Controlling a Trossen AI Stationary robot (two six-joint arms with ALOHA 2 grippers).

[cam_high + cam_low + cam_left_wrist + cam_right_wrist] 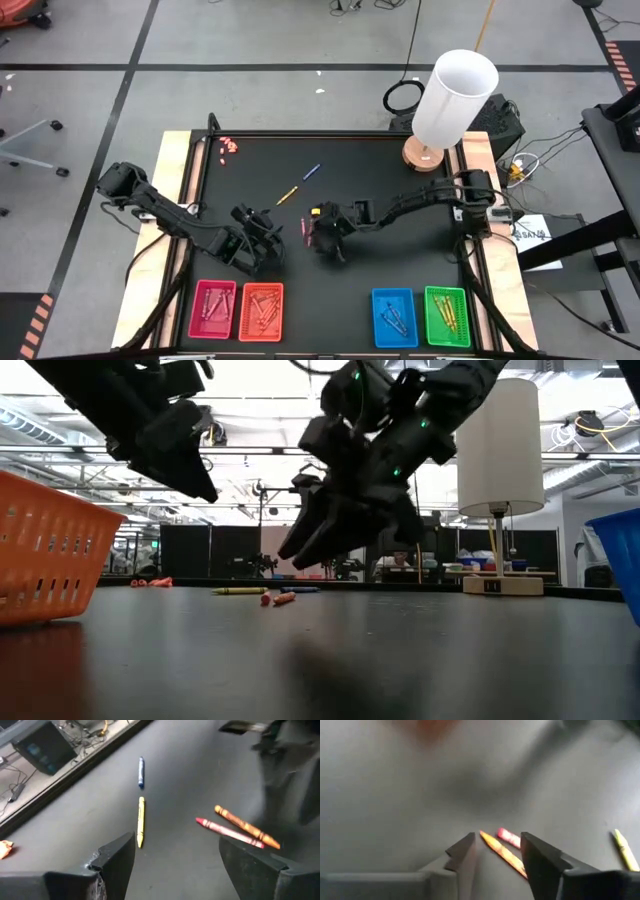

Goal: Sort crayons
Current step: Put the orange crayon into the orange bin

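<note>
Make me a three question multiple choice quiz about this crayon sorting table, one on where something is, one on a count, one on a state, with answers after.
1. Where does the lamp stand?
A. at the table's far right corner
B. between the trays
C. at the near left corner

2. How many loose crayons lie on the mat in the left wrist view?
A. two
B. four
C. seven

3. How are the fingers of the right end effector?
A. clamped on a blue crayon
B. apart, astride the orange crayon
C. shut on nothing

Answers:
1. A, the high view shows its wooden base by the far right edge.
2. B, a blue crayon, a yellow crayon, an orange one and a red crayon.
3. B, the right wrist view shows a gap with the orange stick running through it.
</note>
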